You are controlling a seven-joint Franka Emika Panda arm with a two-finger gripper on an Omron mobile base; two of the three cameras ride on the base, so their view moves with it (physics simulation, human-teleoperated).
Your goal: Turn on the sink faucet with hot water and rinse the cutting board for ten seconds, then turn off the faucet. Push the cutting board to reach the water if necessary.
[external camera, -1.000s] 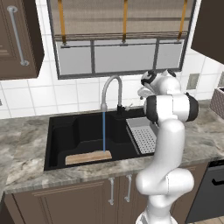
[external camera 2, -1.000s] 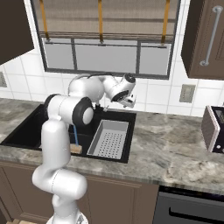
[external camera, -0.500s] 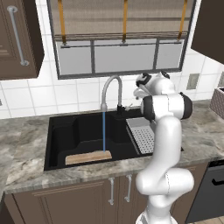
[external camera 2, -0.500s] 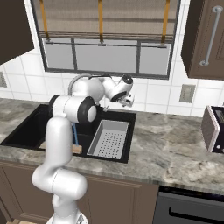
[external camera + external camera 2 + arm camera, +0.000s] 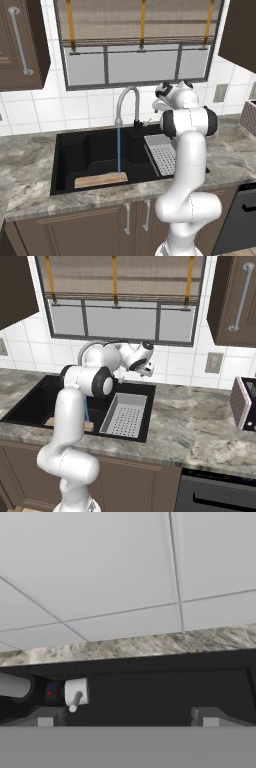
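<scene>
The water [image 5: 118, 150] ran as a thin blue stream from the sink faucet [image 5: 127, 102] straight down onto the cutting board [image 5: 100, 179], which lay flat on the floor of the sink [image 5: 70, 155] along its front wall, the stream meeting it near its right end. The gripper [image 5: 156, 106] hung up behind the basin, just right of the faucet's base, near the tiled wall; in the hand view its jaws stood apart, with the small lever handle [image 5: 76, 696] off beside the left fingertip [image 5: 46, 717] and not between them. The board looked stiff, light and flat, and wet wood would likely be slick, so it seemed better nudged along an edge than lifted; since the stream already reached it, no push appeared needed. The lever looked short, rigid and smooth, probably turning on a light pivot, so the sensible hold was across its free tip or a sideways press with one fingertip. A grey drainer tray [image 5: 126, 416] sat in the right part of the basin.
</scene>
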